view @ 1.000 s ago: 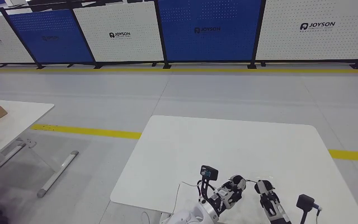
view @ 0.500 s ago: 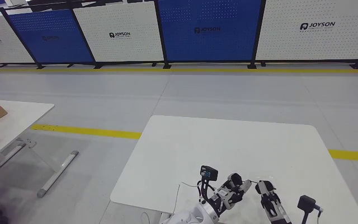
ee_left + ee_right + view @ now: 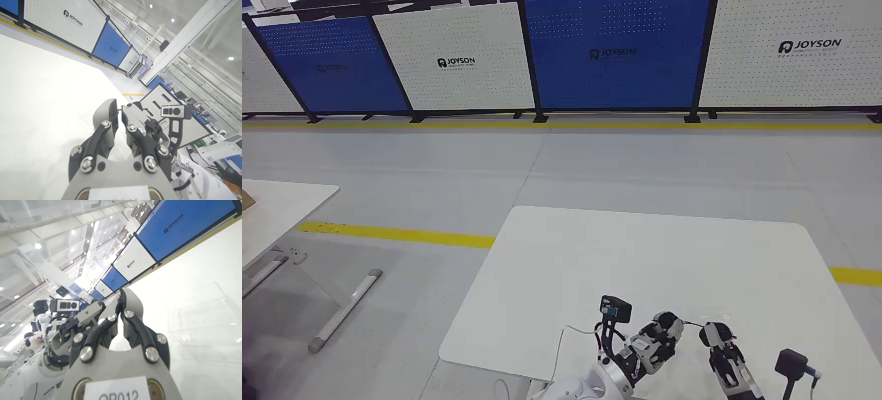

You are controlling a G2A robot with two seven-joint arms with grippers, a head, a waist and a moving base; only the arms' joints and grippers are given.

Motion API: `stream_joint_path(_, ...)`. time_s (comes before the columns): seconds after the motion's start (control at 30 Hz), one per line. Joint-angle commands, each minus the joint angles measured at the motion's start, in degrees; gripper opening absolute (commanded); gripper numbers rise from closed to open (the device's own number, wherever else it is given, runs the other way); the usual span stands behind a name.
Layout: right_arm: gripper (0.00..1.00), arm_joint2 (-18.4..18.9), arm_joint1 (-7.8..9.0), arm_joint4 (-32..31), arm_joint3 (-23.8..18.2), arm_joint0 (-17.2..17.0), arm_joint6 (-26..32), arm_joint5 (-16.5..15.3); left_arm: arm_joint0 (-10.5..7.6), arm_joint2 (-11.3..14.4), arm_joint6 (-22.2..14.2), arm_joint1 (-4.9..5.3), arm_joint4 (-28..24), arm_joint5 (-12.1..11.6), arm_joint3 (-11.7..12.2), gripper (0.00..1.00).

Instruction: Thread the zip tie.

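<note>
Thin dark zip tie (image 3: 690, 324) bridging the short gap between the two tools, over the near edge of the white counter (image 3: 642, 250). One end sits in the left tool (image 3: 118, 109), whose fingers are slightly open and closing on the strap across the narrow slit between them. The other end appears to sit in the right tool (image 3: 121, 298), whose fingers are pressed together, with only a small tip showing beyond them. The two tools face each other tip to tip, just apart. Progress, as judged: both ends are brought into line, with only the right tool shut on its end. Head and tail are too small to tell apart, so entry of the tail cannot be confirmed. No closed loop is visible, so insertion and pull-through likely remain
</note>
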Motion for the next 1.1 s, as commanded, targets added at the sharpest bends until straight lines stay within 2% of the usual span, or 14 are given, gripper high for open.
stream_joint_path(0.0, 0.00, -0.1, 0.00, -0.2, 0.0, 0.0, 0.1, 0.0, 0.01, 0.1, 0.0, 0.00, 0.0, 0.0, 0.1, 0.00)
stream_joint_path(0.1, 0.00, -0.2, -0.01, -0.5, 0.0, 0.1, 0.2, 0.0, 0.00, 0.3, -0.1, 0.01, 0.3, -0.5, 0.1, 0.00)
stream_joint_path(0.2, 0.00, -0.3, -0.02, -0.9, 0.0, 0.1, 0.3, 0.0, -0.15, 0.8, -1.1, 0.11, 0.9, -2.1, 0.2, 0.00)
stream_joint_path(0.43, 0.00, -0.5, -0.06, -1.0, 0.0, 0.2, 0.6, 0.0, 0.00, 0.6, -0.8, 0.19, 0.9, -2.1, 0.2, 0.00)
stream_joint_path(0.47, 0.08, -0.4, -0.04, -1.1, 0.0, 0.2, 1.1, 0.0, 0.03, 0.5, -0.7, 0.20, 0.8, -2.1, 0.2, 0.00)
stream_joint_path(0.5, 0.59, -0.4, -0.01, -1.2, 0.0, 0.3, 1.4, 0.0, 0.08, 0.5, -0.5, 0.21, 0.7, -2.0, 0.1, 0.00)
stream_joint_path(0.53, 1.00, -0.3, 0.00, -1.3, 0.1, 0.3, 1.6, 0.0, 0.15, 0.4, -0.3, 0.22, 0.6, -1.8, 0.1, 0.00)
stream_joint_path(0.73, 1.00, -0.1, -0.09, -1.7, 0.3, 0.3, 1.0, 0.0, 0.14, 0.0, 2.2, 0.03, -0.3, -0.9, 0.1, 0.00)
stream_joint_path(0.9, 1.00, 0.7, -0.16, -1.4, 0.5, -0.2, 0.5, 0.0, 0.49, -1.1, 5.6, -0.21, -3.6, -0.9, -0.4, 0.00)
stream_joint_path(1.0, 1.00, 1.4, -0.16, -1.1, 0.3, -0.5, 0.4, 0.0, 0.81, -1.9, 7.4, -0.35, -6.6, -1.9, -1.0, 0.00)
stream_joint_path(1.07, 1.00, 1.7, -0.16, -0.9, 0.2, -0.7, 0.7, 0.0, 0.67, -2.3, 6.4, -0.34, -8.7, -2.9, -0.7, 0.00)
